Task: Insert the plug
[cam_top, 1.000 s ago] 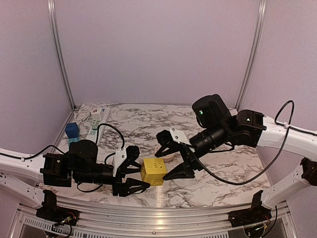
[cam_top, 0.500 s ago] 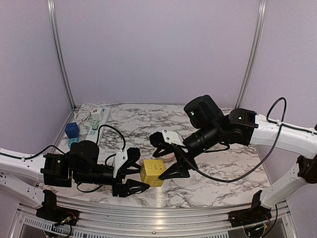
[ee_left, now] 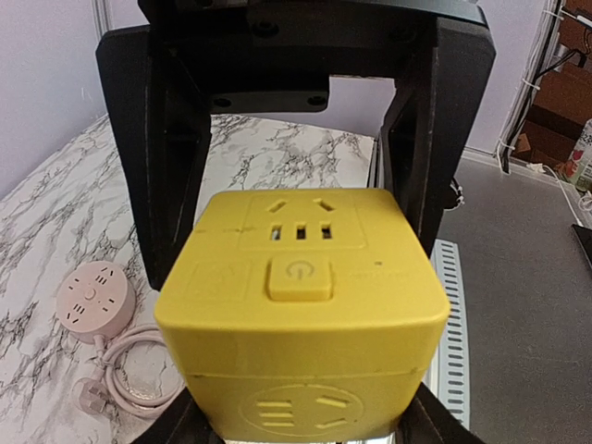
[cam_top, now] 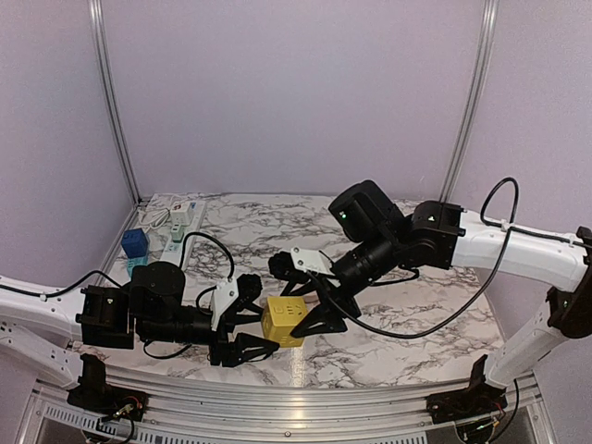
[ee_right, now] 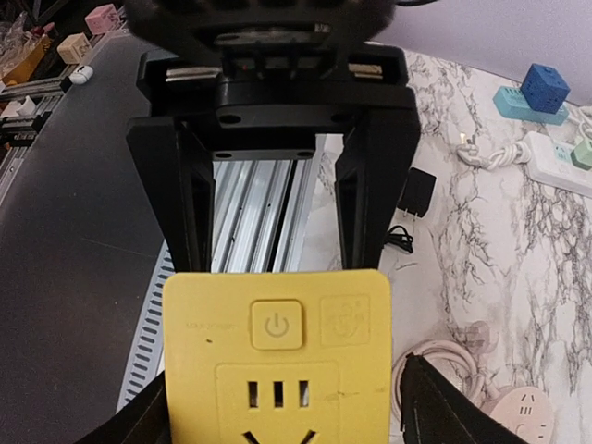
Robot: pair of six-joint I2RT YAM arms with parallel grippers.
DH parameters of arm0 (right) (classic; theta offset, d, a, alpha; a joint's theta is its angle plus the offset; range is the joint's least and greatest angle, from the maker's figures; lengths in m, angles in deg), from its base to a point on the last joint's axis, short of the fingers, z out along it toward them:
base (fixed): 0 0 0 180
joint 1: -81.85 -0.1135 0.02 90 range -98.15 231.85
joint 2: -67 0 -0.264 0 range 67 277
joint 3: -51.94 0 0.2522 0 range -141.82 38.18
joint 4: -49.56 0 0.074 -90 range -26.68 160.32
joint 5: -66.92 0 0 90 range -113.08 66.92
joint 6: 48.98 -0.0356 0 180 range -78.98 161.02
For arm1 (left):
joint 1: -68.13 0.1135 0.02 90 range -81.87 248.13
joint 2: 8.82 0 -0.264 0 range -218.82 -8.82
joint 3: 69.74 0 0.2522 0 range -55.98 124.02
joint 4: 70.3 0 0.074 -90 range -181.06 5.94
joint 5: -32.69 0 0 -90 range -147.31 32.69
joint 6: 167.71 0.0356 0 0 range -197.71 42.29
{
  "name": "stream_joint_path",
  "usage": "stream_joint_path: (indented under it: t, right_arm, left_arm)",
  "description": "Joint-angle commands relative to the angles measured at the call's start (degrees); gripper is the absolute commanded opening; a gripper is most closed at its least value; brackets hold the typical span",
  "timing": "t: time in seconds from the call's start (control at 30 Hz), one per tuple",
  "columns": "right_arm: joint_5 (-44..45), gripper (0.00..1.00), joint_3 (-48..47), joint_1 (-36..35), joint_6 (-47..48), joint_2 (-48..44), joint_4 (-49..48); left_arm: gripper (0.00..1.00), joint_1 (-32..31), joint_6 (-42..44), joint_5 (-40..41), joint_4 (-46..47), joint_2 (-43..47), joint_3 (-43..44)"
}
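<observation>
The right arm and left arm have white links, black joint housings and looping black cables.

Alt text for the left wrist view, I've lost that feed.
A yellow socket cube fills the frame, power button and slots facing the camera, with fingers of the left hand at its lower corners. Fingers of the right hand flank it from behind; a pink power strip lies on the marble table, lower left.
</observation>
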Motion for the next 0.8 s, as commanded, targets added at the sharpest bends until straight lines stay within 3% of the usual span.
stream_joint_path:
  t: [0.0,0.17,0.27,0.33,0.4,0.6,0.77]
  right_arm:
    - [-1.8,0.73,-2.2,-0.6,0.5,1.5,1.3]
    - [-3.4,0.64,-2.9,-0.6,0.6,3.0,1.4]
    - [-4.9,0.39,-3.8,-0.6,1.2,3.8,2.2]
    - [-6.2,0.21,-4.5,-0.6,1.9,4.2,3.0]
    - [-6.5,0.11,-4.7,-0.6,2.5,4.2,3.4]
    - [-3.1,0.00,-4.6,-0.1,4.0,3.1,4.0]
    - [-5.3,0.00,-4.3,6.2,4.5,2.3,3.6]
  left_arm:
    - [0.10,-0.2,0.4,1.0,0.5,0.5,1.8]
    - [0.10,-0.2,0.4,1.3,0.1,0.3,2.1]
    - [0.11,-0.2,0.5,1.5,-0.2,0.5,2.1]
    - [0.17,-0.2,0.5,1.7,-0.5,0.6,2.1]
    - [0.32,-0.2,0.5,2.3,-0.9,0.9,2.0]
    - [0.96,-0.2,-0.5,6.3,-0.2,5.0,-0.6]
    - [0.99,0.0,-1.7,10.6,-0.9,11.3,-3.3]
